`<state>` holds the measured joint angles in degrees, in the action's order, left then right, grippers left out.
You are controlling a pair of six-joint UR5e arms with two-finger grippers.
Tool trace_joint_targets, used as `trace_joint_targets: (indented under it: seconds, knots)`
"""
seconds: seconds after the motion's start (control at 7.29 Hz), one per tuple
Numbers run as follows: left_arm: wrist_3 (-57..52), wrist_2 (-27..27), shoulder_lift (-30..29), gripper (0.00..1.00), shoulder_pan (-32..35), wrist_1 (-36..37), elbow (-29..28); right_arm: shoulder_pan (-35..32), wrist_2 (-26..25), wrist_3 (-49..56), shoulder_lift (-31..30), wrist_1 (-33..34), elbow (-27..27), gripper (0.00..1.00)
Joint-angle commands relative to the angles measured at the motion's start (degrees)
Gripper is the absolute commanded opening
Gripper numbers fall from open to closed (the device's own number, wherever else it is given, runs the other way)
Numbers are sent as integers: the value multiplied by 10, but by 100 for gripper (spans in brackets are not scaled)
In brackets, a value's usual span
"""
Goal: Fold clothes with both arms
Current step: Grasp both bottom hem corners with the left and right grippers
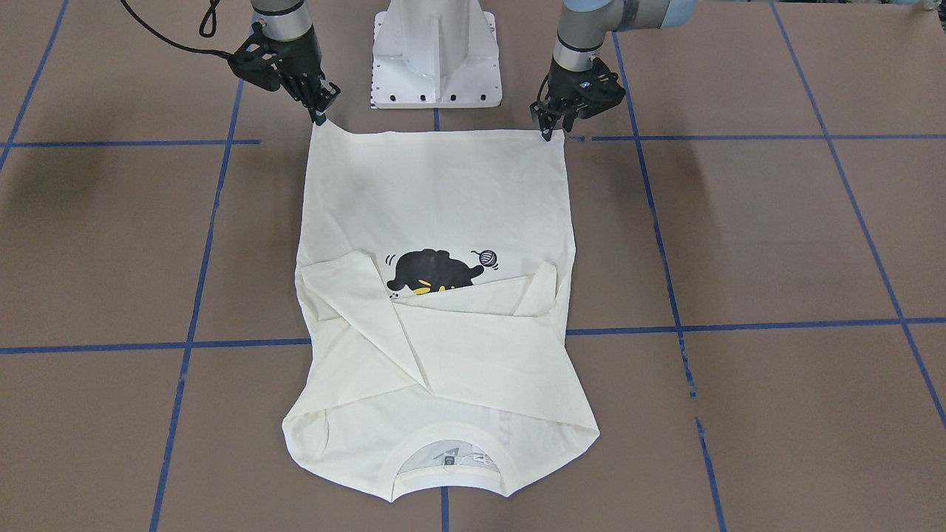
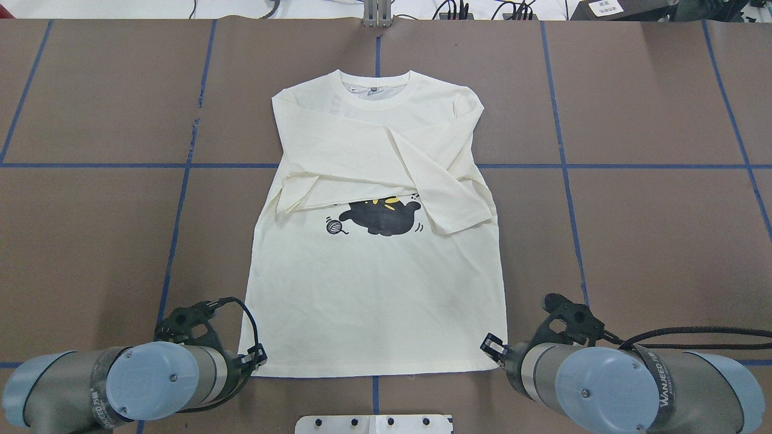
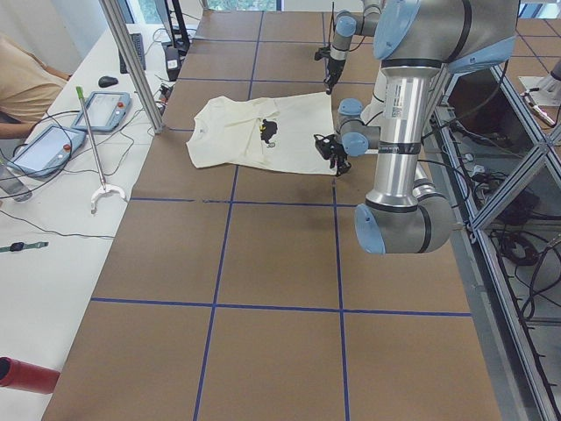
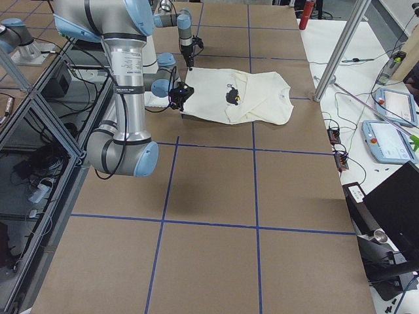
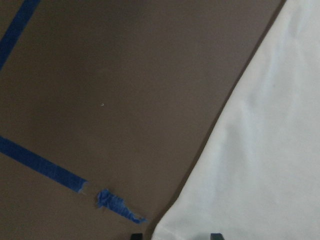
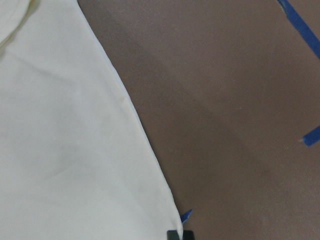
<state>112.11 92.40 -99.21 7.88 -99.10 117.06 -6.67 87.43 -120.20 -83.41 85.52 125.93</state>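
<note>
T-shirt (image 2: 374, 301) lying flat mid-table (image 2: 633, 241), long axis running 12–6 in overhead view: collar (image 2: 375, 99) pointing to 12, hem (image 2: 374, 369) to 6 twd robot, sleeves (image 2: 422, 181) crossing over chest. R gripper (image 1: 319, 118) pinching hem corner at approx 5, peaking it up. L gripper (image 1: 548, 134) straddling corner at approx 7, fingers apart, not gripping.

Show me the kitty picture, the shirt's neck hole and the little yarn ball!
cat print (image 2: 380, 218), overhead view, middle of its black body.
collar (image 2: 375, 102), overhead view, front of the ribbed band.
yarn ball (image 2: 332, 226), overhead view, its round centre.
</note>
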Motion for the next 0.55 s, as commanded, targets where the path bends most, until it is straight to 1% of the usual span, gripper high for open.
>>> trace_joint_targets:
  seconds: [0.0, 0.14, 0.41]
  knots:
    - [0, 0, 1, 47, -2, 0, -3, 0, 0, 0, 0, 0, 0, 0]
    - [13, -1, 0, 0, -2, 0, -2, -1, 0, 0, 0, 0, 0, 0]
    - [14, 1, 1, 0, -1, 1, 4, 0, 0, 0, 0, 0, 0, 0]
